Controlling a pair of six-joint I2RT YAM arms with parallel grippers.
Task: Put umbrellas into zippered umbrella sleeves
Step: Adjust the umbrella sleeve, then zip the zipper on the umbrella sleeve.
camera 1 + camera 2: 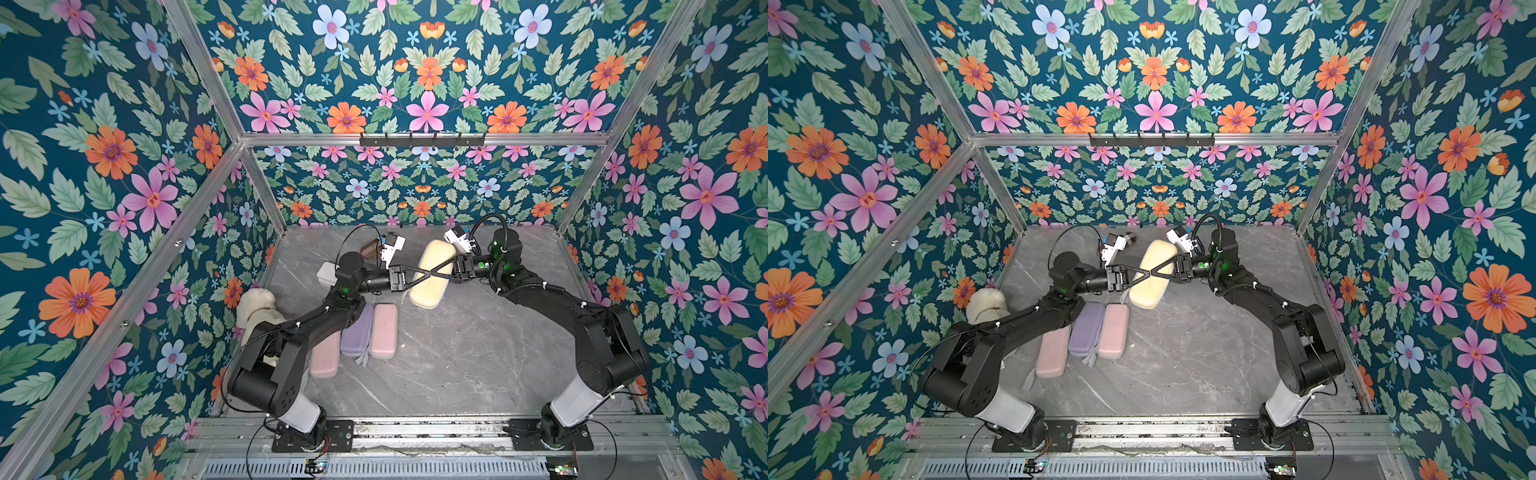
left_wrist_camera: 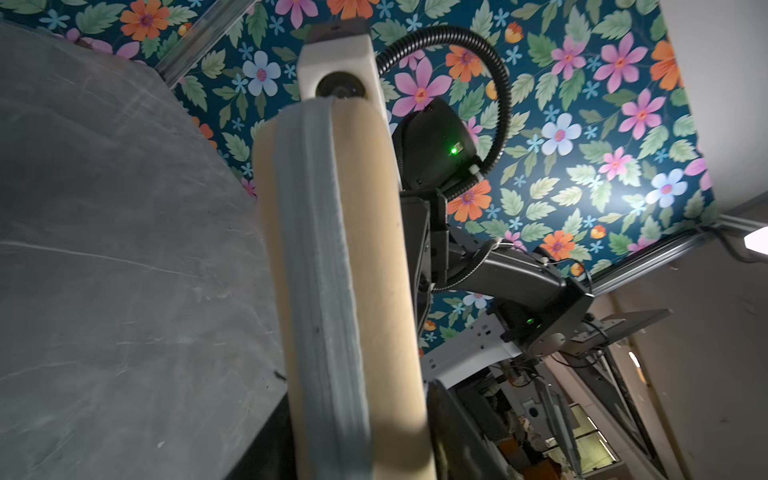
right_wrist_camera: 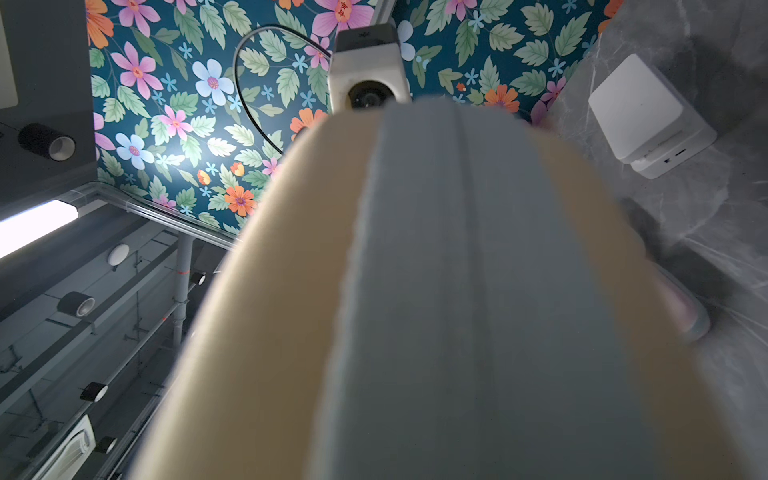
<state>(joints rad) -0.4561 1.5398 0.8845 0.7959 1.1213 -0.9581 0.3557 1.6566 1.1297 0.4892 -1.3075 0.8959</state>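
Note:
The tan-yellow sleeve [image 1: 430, 272] hangs above the back of the table, broad face up. In both top views my left gripper [image 1: 429, 274] and right gripper [image 1: 435, 274] reach in from opposite sides, and their tips meet over its middle. The right is shut on this sleeve; the left is still closing around it. In the left wrist view its grey zip band [image 2: 320, 270] runs lengthwise, and a finger [image 2: 453, 419] is at one side. The sleeve [image 3: 436, 291] fills the right wrist view and hides that gripper's fingers. Two pink sleeves [image 1: 384, 330] [image 1: 325, 353] and a lavender sleeve [image 1: 356, 330] lie shut on the table. No umbrellas are in view.
A white box [image 1: 327, 274] sits under the left forearm, also seen in the right wrist view [image 3: 648, 116]. A tan roll [image 1: 371, 249] lies behind the left wrist camera. A white plush toy [image 1: 257, 309] rests at the left wall. The grey marble table [image 1: 478, 353] spreads to the right.

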